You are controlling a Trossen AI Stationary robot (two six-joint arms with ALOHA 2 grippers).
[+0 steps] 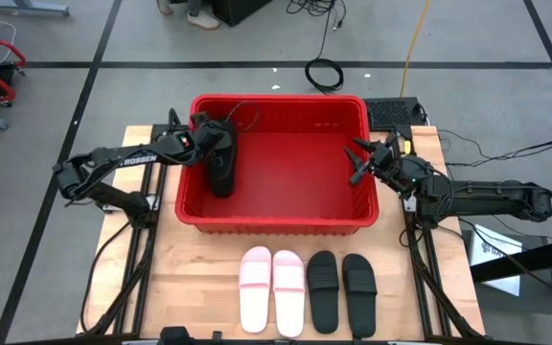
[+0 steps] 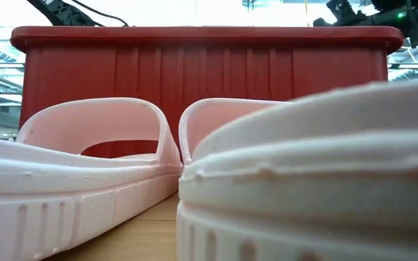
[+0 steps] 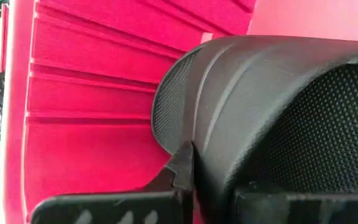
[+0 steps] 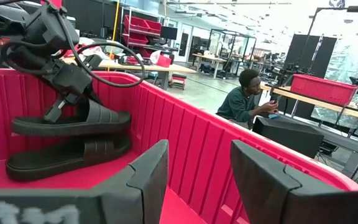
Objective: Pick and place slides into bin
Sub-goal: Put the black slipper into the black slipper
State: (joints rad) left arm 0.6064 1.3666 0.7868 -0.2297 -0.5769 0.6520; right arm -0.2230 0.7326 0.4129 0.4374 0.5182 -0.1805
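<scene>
I am holding left pincer clamped on black slide over bin; just gripped it; right pincer apart.

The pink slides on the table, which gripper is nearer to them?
Right, slightly. The right gripper hovers over the bin's right side, the left gripper over its far left; pink slides lie in front.

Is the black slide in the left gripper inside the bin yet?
Inside. The black slide, clamped by the left gripper, hangs within the bin walls.
</scene>
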